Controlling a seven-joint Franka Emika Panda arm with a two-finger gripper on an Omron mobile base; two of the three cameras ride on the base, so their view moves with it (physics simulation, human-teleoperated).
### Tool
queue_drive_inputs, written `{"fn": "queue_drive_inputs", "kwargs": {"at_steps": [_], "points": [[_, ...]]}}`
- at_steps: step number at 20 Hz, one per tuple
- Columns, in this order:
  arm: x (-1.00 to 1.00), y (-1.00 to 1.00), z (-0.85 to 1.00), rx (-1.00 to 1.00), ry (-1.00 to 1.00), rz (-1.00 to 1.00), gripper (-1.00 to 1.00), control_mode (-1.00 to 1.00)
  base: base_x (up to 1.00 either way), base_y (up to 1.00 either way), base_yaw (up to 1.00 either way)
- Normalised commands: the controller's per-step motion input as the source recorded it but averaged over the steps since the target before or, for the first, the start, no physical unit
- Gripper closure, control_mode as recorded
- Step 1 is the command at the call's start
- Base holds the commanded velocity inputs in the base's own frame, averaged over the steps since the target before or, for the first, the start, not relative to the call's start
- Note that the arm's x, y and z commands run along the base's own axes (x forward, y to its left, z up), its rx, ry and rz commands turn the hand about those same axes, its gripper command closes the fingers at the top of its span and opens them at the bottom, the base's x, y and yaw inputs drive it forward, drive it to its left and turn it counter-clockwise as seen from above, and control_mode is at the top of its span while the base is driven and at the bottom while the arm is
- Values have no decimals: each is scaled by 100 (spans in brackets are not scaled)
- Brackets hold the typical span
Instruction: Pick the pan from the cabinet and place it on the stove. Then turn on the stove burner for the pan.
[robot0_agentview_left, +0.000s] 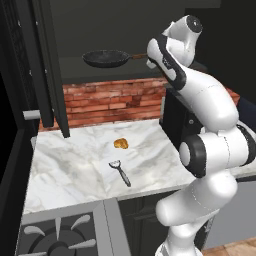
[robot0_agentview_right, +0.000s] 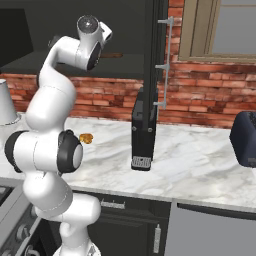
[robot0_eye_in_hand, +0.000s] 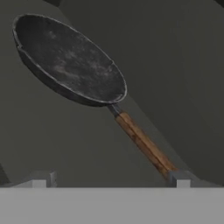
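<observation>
Resting on the shelf of the open cabinet (robot0_agentview_left: 45, 60): pan (robot0_eye_in_hand: 70, 59), bowl farthest from the claw (robot0_eye_in_hand: 109, 183), handle running straight back toward it, its end just beside one fingertip; claw wide open, holding nothing.

The left base view looks from behind the arm's left, forward and down over the marble counter (robot0_agentview_left: 75, 160) to the open cabinet (robot0_agentview_left: 100, 35), with a corner of the stove (robot0_agentview_left: 55, 235) at its lower edge. The right base view looks over the same counter and brick wall (robot0_agentview_right: 200, 95) from the other side — farther right. The hand view sits close inside the cabinet, facing the pan (robot0_eye_in_hand: 70, 59) — both base views share that shelf.
</observation>
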Motion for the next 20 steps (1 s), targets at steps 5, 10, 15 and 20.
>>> {"fn": "queue_drive_inputs", "kwargs": {"at_steps": [5,10,15,20], "points": [[0,4,-3,12,-1,11,-100,-100,0,0,0],[4,0,0,3,2,12,-100,-100,0,0,0],[2,0,0,0,12,12,-100,-100,0,0,0],[3,0,1,0,17,10,-100,-100,0,0,0]]}}
